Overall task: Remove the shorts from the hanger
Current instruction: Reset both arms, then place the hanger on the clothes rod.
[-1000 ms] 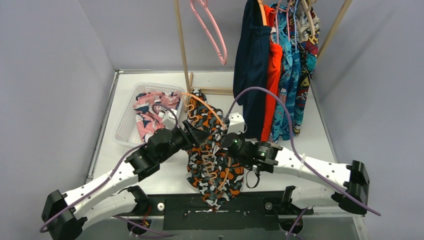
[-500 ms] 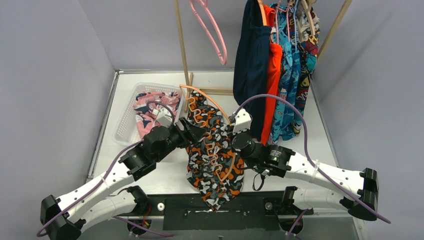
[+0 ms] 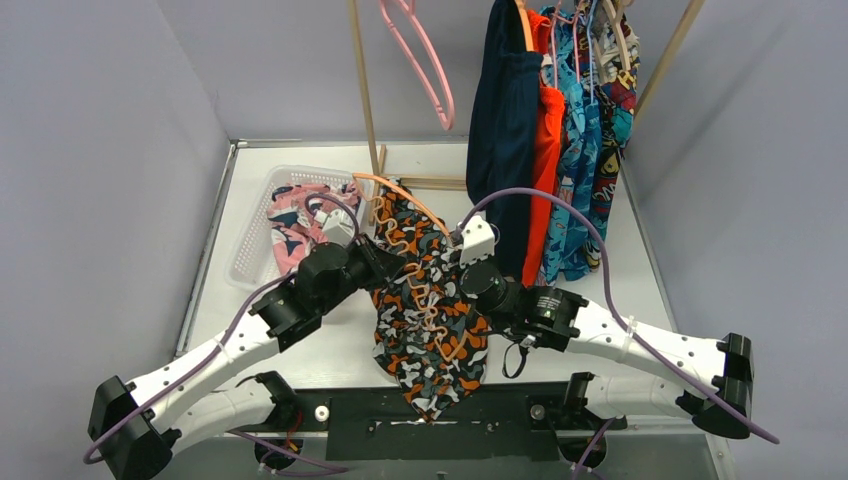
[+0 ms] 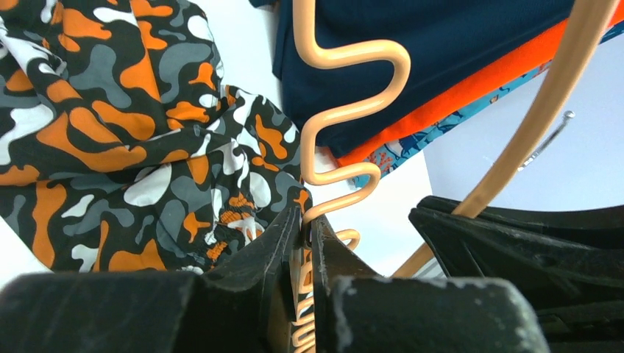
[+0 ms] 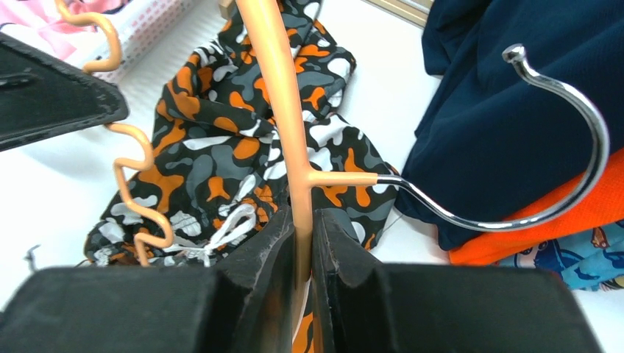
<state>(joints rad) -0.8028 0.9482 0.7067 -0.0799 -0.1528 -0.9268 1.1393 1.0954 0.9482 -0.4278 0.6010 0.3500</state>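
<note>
The black shorts with orange-white print (image 3: 430,320) lie on the table beneath a peach hanger (image 3: 400,195) between both arms above the table's near middle. My left gripper (image 3: 388,266) is shut on the hanger's wavy lower bar (image 4: 346,110), its jaws pinching the wire (image 4: 307,229); the printed fabric (image 4: 125,140) lies to its left. My right gripper (image 3: 455,268) is shut on the hanger's straight arm (image 5: 283,110) just below the metal hook (image 5: 581,147), with the shorts (image 5: 213,169) bunched behind it.
A white basket (image 3: 248,255) at the left holds pink printed shorts (image 3: 295,225). On the wooden rack (image 3: 365,90) hang an empty pink hanger (image 3: 425,60) and navy (image 3: 505,130), orange-red (image 3: 545,150), teal (image 3: 580,150) and comic-print (image 3: 618,100) shorts, close behind the right gripper.
My left gripper has closed onto the hanger's wavy bar. The hanger and the black printed shorts have shifted slightly; the right arm has moved a little up while keeping its grip.
</note>
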